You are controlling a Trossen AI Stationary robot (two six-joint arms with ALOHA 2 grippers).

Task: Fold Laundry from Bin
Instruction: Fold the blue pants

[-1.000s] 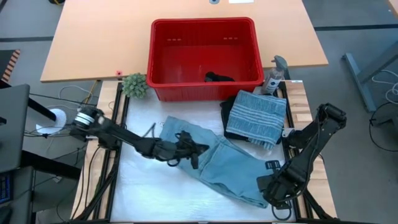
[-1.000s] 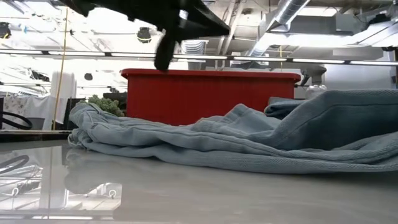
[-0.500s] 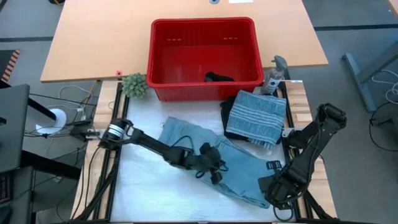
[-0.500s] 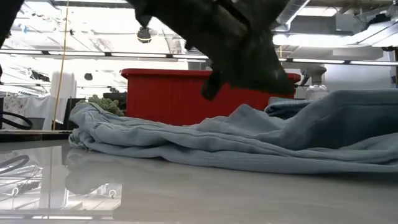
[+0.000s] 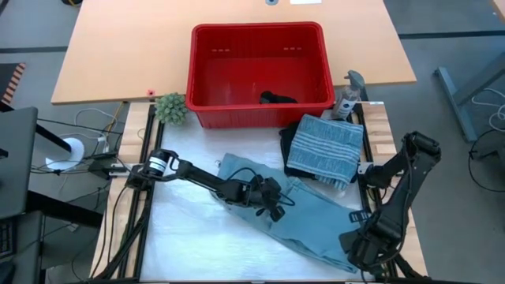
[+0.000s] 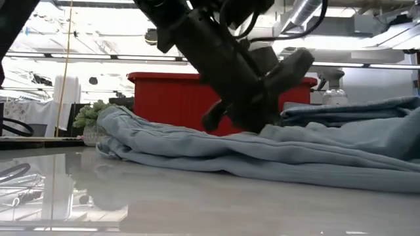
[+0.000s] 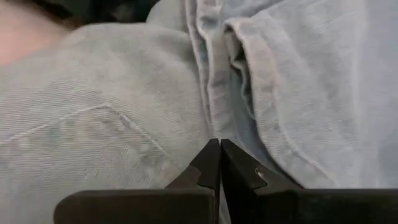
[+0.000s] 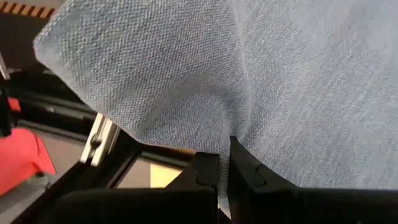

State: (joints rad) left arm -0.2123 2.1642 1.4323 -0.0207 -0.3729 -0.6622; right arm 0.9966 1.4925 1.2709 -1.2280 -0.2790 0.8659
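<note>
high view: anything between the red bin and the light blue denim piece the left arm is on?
In the high view, only bare white table surface lies between the red slotted plastic bin and the light blue denim garment. The folded blue-grey striped cloth sits off to the right.

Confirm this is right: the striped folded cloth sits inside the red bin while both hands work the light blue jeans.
Not quite. The striped folded cloth lies on the table outside the red bin, beside its corner, as the high view shows. The left hand and right hand do work the jeans.

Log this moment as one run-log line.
left hand: shut, on jeans mid-table | right hand: shut on jeans' near-right end | striped cloth: folded beside bin | dark garment: in bin
</note>
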